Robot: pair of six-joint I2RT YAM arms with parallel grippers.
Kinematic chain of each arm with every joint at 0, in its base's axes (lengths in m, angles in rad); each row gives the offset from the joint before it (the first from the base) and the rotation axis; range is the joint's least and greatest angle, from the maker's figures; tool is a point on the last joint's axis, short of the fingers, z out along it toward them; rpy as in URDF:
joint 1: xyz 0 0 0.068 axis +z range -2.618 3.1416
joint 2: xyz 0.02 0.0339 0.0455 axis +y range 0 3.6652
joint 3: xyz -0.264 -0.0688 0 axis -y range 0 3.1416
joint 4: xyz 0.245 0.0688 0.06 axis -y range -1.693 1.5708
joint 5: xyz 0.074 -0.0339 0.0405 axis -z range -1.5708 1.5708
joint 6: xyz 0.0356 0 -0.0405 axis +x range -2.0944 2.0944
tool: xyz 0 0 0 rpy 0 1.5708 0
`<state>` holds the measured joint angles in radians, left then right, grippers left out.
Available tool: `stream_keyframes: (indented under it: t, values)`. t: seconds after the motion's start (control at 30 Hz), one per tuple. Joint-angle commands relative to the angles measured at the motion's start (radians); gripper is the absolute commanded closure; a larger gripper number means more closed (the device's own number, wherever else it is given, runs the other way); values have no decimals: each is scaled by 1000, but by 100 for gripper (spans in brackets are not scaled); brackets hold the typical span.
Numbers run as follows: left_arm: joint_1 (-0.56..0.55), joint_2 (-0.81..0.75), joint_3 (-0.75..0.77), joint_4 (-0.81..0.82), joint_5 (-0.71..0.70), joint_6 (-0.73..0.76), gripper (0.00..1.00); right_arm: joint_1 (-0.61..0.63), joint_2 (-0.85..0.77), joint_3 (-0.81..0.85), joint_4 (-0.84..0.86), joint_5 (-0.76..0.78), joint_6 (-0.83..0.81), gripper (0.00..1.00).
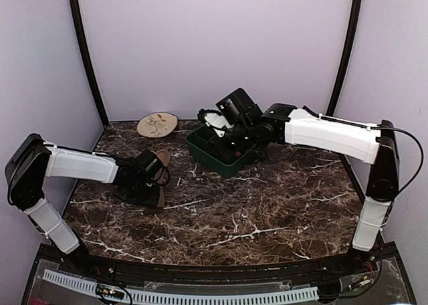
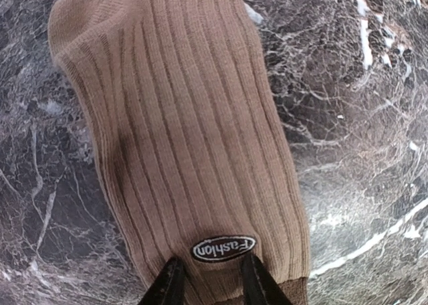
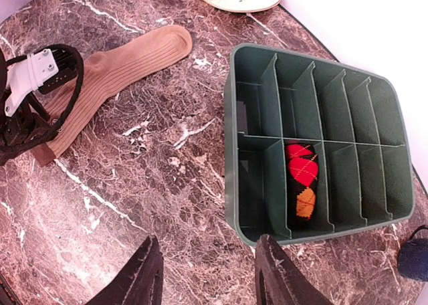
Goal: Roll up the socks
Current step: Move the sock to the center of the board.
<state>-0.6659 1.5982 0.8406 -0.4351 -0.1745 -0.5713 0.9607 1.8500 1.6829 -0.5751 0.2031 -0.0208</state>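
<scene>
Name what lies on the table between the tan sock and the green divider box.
Nothing: only bare marble tabletop separates the tan sock from the green divider box, seen plainly in the right wrist view.

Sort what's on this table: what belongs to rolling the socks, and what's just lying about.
Job: tan sock, flat under the left gripper; argyle sock, bundled in a box compartment.
Lying about: leaf plate; green divider box, perhaps storage for finished rolls.

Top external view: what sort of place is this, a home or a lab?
Probably a lab test booth, not a home: plain pale walls enclose a marble-patterned table, with a left arm and right arm mounted at its near edge.
</scene>
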Motion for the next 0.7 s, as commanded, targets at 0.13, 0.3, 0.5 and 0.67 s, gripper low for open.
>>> stream_keyframes:
  t: [0.13,0.3,0.5,0.67]
  values:
    - [-91,-31,-96,-25,50,-147,67,7,-39,-26,21,37,0,54]
    - [-197,-21,-107,-55,70,-209,67,5,-12,-5,20,19,-10,54]
    - [-312,-58,-141,-100,90,-297,67,-3,23,11,32,-52,-1,54]
    - [-406,-122,-209,-127,118,-351,67,-8,55,18,48,-140,5,53]
